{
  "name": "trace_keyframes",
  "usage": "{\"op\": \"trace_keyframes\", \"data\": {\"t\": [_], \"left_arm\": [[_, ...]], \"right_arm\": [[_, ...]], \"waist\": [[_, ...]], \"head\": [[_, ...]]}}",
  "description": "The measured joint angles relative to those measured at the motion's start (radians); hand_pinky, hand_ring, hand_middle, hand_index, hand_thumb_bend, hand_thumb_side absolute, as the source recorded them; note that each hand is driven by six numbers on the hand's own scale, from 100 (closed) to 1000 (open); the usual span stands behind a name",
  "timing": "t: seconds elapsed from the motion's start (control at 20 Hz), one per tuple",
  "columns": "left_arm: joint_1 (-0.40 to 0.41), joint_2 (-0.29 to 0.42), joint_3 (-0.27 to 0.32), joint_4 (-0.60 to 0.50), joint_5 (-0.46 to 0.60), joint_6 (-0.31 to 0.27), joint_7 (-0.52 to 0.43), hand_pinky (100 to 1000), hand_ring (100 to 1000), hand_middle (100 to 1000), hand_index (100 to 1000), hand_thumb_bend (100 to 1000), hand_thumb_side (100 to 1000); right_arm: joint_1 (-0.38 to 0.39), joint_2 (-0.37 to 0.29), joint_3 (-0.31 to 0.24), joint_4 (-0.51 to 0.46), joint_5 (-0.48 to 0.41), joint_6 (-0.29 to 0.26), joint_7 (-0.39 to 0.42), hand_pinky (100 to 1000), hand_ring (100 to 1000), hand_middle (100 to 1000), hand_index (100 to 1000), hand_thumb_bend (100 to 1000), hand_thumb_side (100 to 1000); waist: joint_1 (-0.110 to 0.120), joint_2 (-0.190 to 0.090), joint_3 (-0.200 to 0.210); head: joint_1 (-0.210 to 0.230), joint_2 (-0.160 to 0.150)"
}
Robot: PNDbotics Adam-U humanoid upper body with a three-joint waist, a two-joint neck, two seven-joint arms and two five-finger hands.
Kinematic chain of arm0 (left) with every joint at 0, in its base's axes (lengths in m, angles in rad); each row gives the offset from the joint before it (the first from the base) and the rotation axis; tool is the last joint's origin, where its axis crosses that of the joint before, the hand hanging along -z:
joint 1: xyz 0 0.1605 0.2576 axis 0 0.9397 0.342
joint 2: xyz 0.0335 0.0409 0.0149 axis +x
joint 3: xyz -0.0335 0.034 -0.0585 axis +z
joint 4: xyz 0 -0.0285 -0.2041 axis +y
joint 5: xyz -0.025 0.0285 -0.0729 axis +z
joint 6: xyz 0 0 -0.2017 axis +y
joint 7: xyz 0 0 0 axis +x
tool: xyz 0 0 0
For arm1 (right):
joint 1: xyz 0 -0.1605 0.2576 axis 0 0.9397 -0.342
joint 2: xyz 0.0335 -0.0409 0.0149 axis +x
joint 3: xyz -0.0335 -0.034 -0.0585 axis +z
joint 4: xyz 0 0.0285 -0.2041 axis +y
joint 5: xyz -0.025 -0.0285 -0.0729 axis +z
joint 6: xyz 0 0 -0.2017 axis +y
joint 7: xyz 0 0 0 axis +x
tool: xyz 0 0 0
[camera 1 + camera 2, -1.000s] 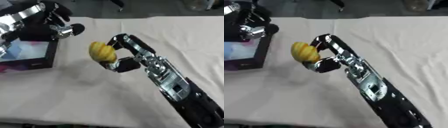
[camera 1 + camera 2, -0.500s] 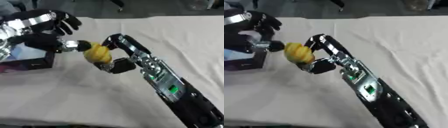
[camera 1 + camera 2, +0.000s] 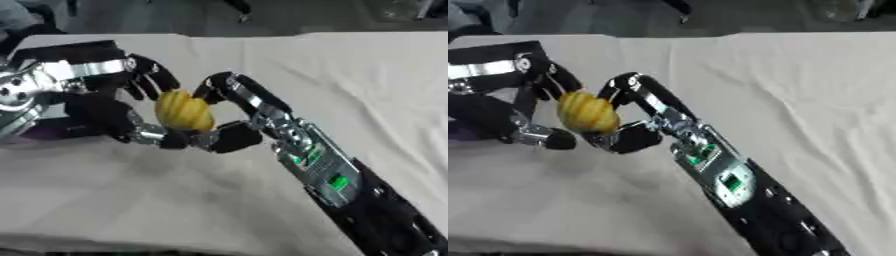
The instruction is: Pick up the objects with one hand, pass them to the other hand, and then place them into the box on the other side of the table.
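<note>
A pale cloth (image 3: 367, 80) covers the table, creased in soft folds, and beyond its far edge the floor is dark. Above the cloth, left of centre, the two hands meet around a yellow ridged fruit (image 3: 184, 110), which hangs in the air clear of the surface.

The right hand (image 3: 229, 117) comes up from the lower right on a long black and silver arm with small green lights along the forearm. Its fingers arch over the top right of the fruit and its thumb tucks in below, so it is curled round the fruit and has hold of it.

The left hand (image 3: 105, 100) reaches in from the left edge. Its dark fingers spread behind and above the fruit, and its thumb comes under it from the lower left, the tip close beside the right thumb. The fingers are bent round the fruit from that side and look to touch it, though from here I cannot tell how much of the weight they take.

A dark shape with a purple tinge, likely the box (image 3: 48, 131), shows at the left edge, mostly hidden behind the left hand and low beside the fruit.
</note>
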Motion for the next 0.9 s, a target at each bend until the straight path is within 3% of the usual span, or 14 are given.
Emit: {"op": "trace_keyframes", "data": {"t": [0.3,0.55,0.9], "left_arm": [[-0.015,-0.001,0.004,0.000,-0.066,0.042,-0.069,840,804,775,860,552,535],[-0.016,-0.003,0.023,0.000,-0.138,0.035,-0.075,833,798,760,846,496,521],[-0.023,-0.018,0.025,-0.001,-0.249,0.012,-0.098,830,800,756,853,537,503]], "right_arm": [[0.000,0.000,0.007,0.000,0.015,-0.011,-0.008,784,624,593,558,420,100],[0.001,-0.012,0.011,-0.022,0.012,-0.009,-0.011,781,620,589,555,422,100],[0.002,-0.048,0.012,-0.085,-0.020,0.019,-0.012,779,618,588,553,411,100]], "waist": [[0.000,0.000,0.002],[0.000,0.000,0.003],[0.000,0.000,0.002]], "head": [[0.000,0.003],[0.000,0.003],[0.000,0.003]]}}
